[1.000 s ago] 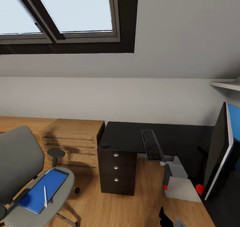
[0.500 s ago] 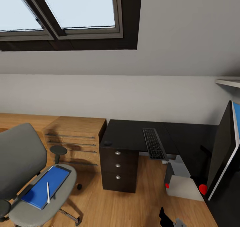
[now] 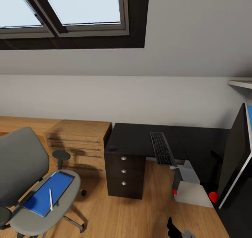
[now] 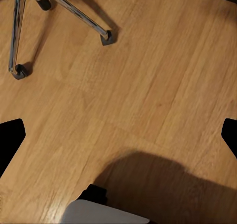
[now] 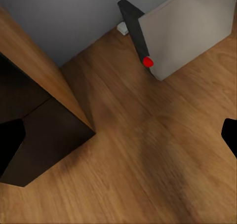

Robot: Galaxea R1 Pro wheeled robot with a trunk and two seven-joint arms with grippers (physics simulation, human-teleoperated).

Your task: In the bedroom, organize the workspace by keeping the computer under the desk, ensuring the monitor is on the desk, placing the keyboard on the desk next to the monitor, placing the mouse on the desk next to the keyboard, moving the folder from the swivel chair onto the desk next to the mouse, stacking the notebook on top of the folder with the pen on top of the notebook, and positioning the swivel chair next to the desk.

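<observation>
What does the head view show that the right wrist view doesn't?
Head view adds: chair with folder and pen on its seat, keyboard and mouse on the desk, monitor at right. Right wrist view adds nothing new, just a closer angle. Both: computer on the floor beside the drawer unit.

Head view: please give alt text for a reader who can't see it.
A grey upholstered swivel chair holds a flat bright-blue folder with a thin white pen on it, left of a glossy black desk bearing a slim keyboard.
</observation>
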